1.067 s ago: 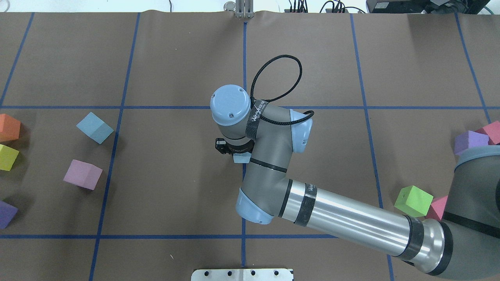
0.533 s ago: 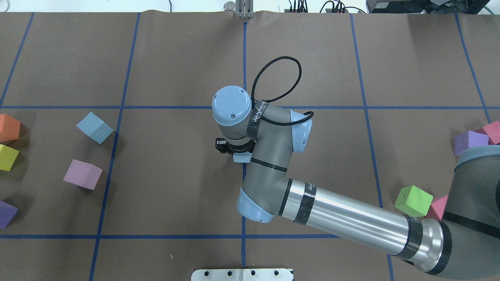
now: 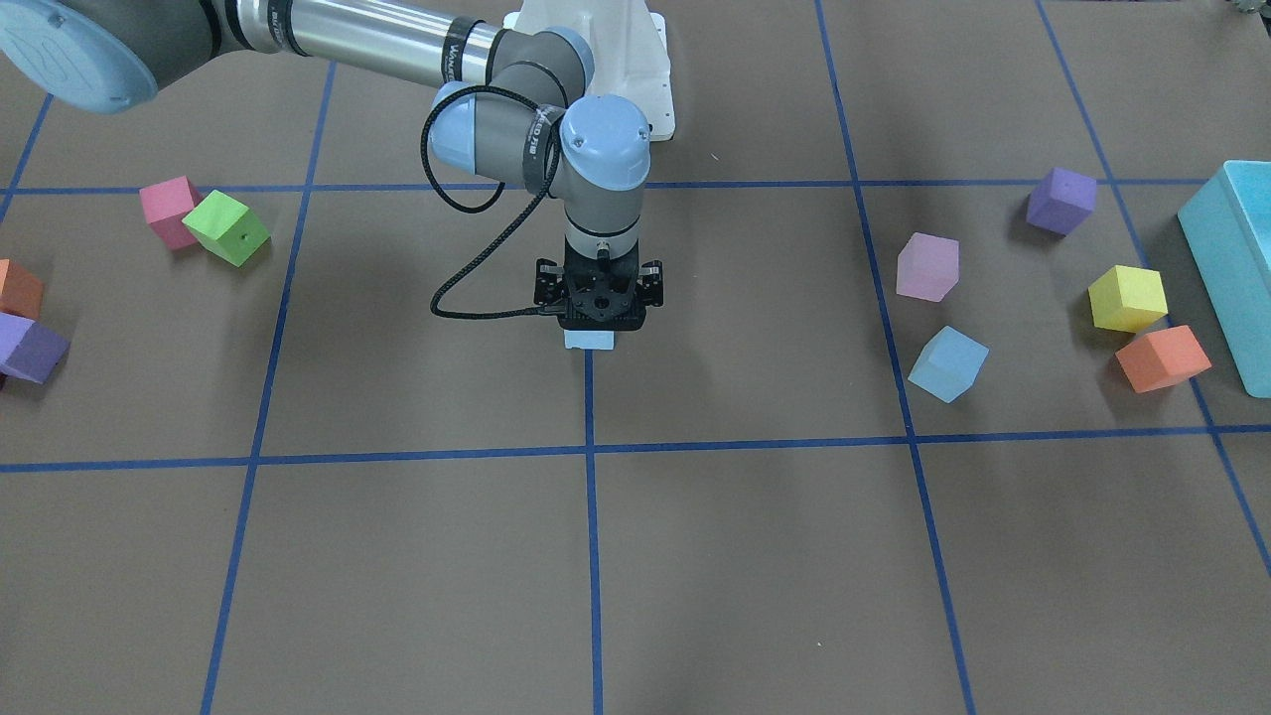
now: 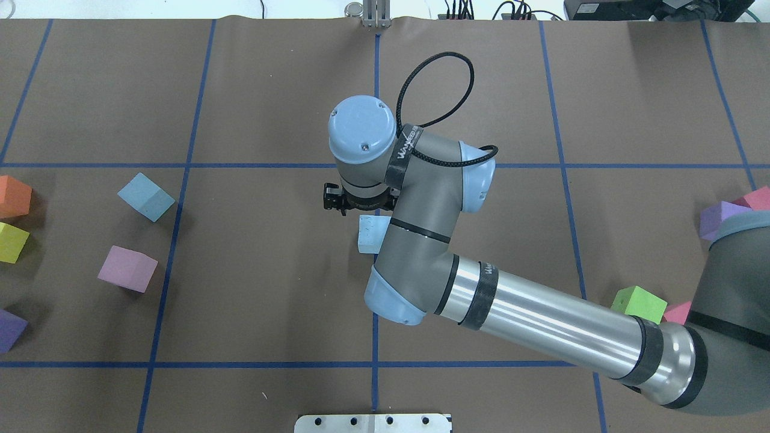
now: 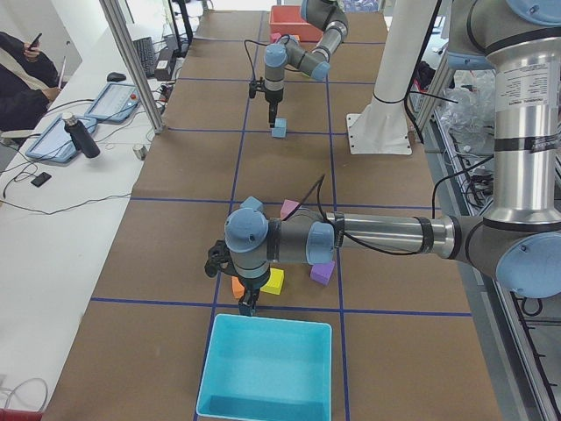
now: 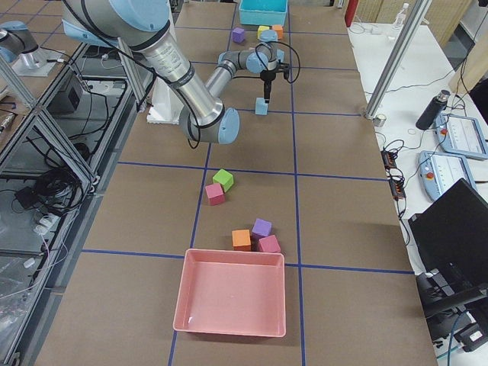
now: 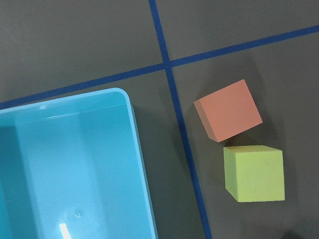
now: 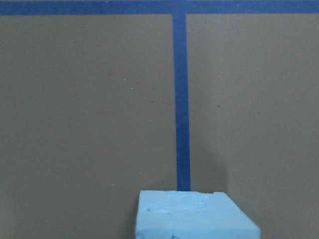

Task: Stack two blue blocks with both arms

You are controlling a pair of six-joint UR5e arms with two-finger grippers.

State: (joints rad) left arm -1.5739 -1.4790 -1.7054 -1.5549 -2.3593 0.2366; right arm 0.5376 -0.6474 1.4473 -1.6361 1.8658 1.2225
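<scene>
One blue block (image 4: 370, 233) rests on the table on the centre blue line; it also shows in the front view (image 3: 590, 340) and at the bottom of the right wrist view (image 8: 194, 215). My right gripper (image 4: 355, 203) hangs just above and beyond it, apart from it, with the jaws open and empty. The second blue block (image 4: 146, 196) lies tilted on the table's left side, also seen in the front view (image 3: 948, 363). My left gripper (image 5: 249, 303) shows only in the exterior left view, over the rim of the turquoise bin (image 5: 266, 368); I cannot tell whether it is open.
A lilac cube (image 4: 127, 269), an orange cube (image 4: 12, 196), a yellow cube (image 4: 11, 242) and a purple cube (image 4: 9, 329) lie at the left. A green cube (image 4: 639, 304), pink and purple cubes lie at the right. A red tray (image 6: 232, 301) stands at the right end.
My right gripper has let go of the blue block and moved up and away toward the table's far side. The block stays on the centre line and now shows more.
</scene>
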